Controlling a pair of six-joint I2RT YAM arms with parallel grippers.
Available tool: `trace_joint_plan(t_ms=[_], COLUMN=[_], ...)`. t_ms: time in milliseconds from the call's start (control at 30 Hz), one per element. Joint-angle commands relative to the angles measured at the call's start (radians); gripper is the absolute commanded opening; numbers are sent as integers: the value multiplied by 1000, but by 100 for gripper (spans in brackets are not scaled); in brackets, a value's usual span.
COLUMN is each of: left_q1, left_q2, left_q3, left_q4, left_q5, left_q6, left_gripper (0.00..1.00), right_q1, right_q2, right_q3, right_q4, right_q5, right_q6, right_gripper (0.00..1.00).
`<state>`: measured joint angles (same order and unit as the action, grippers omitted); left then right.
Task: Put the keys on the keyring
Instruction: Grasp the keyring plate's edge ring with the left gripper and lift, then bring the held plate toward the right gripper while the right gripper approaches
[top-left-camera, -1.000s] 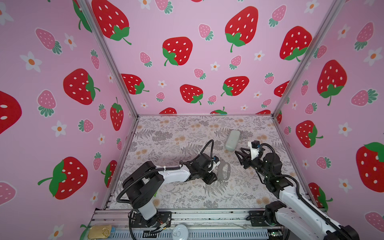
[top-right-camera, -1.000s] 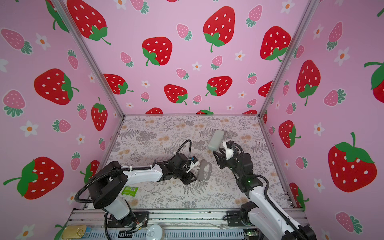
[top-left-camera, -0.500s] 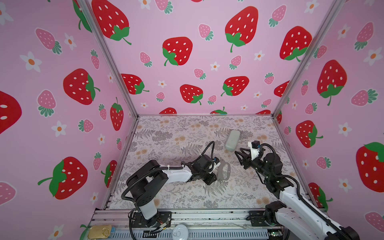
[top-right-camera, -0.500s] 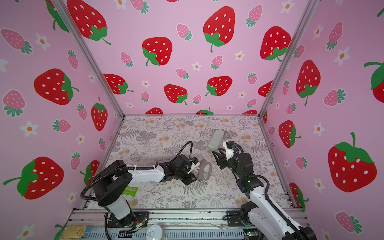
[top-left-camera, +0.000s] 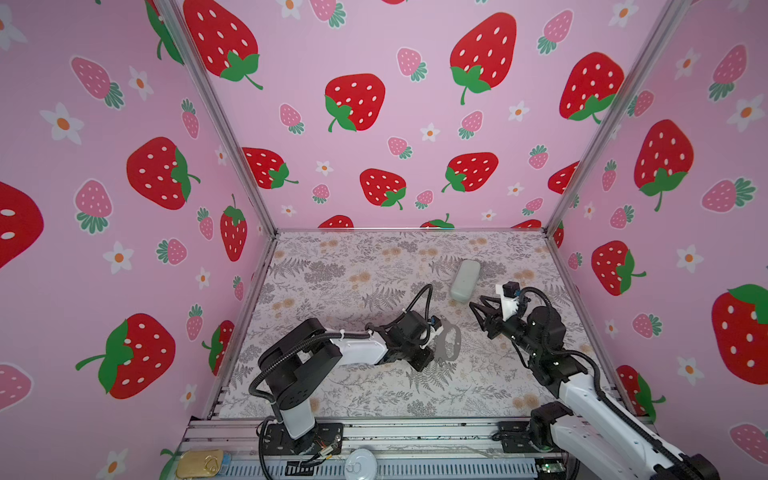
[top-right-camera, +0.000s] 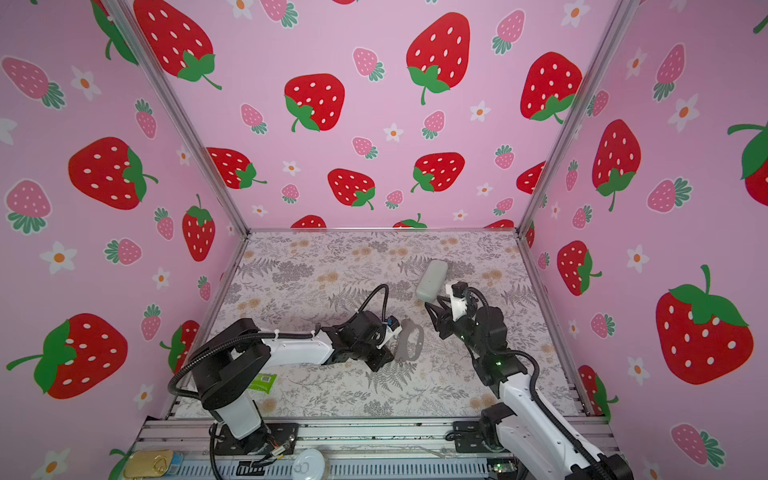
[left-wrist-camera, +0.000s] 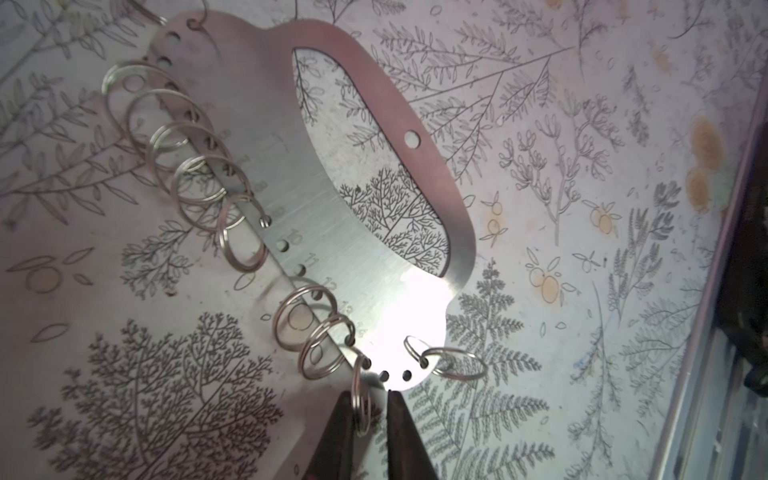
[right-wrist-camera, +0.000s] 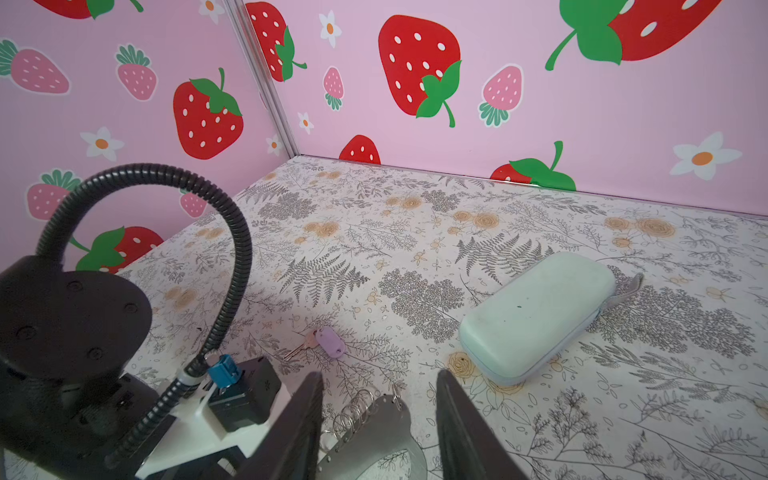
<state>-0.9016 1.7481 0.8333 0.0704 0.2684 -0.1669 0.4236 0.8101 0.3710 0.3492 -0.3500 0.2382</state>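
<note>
Two sets of jaws here: my left jaws narrowed either side of one split ring at the edge of the keyring, a sliver of gap showing; it's flat on the desk; my right jaws wide, empty, over it; keys lie loose nearby.

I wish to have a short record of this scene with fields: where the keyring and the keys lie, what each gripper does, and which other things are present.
keyring: flat on the table
keys: on the table, apart from the keyring, not yet on it
left gripper: jaws either side of a small ring at the keyring's edge; grip unclear
right gripper: open, holding nothing, beside the keyring
other things: pale green case; green packet
</note>
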Motion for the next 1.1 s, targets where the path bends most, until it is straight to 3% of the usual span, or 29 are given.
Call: trace_joint_plan(t_ms=[0, 333, 600, 900, 1067], left_q1=[-6, -14, -20, -20, -19], left_q2=[14, -42, -112, -241, -281], left_q3=[21, 22, 30, 103, 162], left_q4=[-29, -35, -53, -159, -227], left_q5=[-9, -27, -47, -108, -126], left_q6=[-4, 14, 42, 187, 296], left_gripper=[14, 1, 0, 0, 0], right_q1=[4, 4, 4, 6, 20], right_q2=[-9, -5, 13, 77, 176], right_q3=[1, -12, -30, -76, -64], right_q4=[4, 21, 74, 240, 306], right_q5=[-13, -32, -70, -203, -334], right_q6=[-8, -4, 19, 27, 16], right_gripper=[46, 46, 46, 46, 44])
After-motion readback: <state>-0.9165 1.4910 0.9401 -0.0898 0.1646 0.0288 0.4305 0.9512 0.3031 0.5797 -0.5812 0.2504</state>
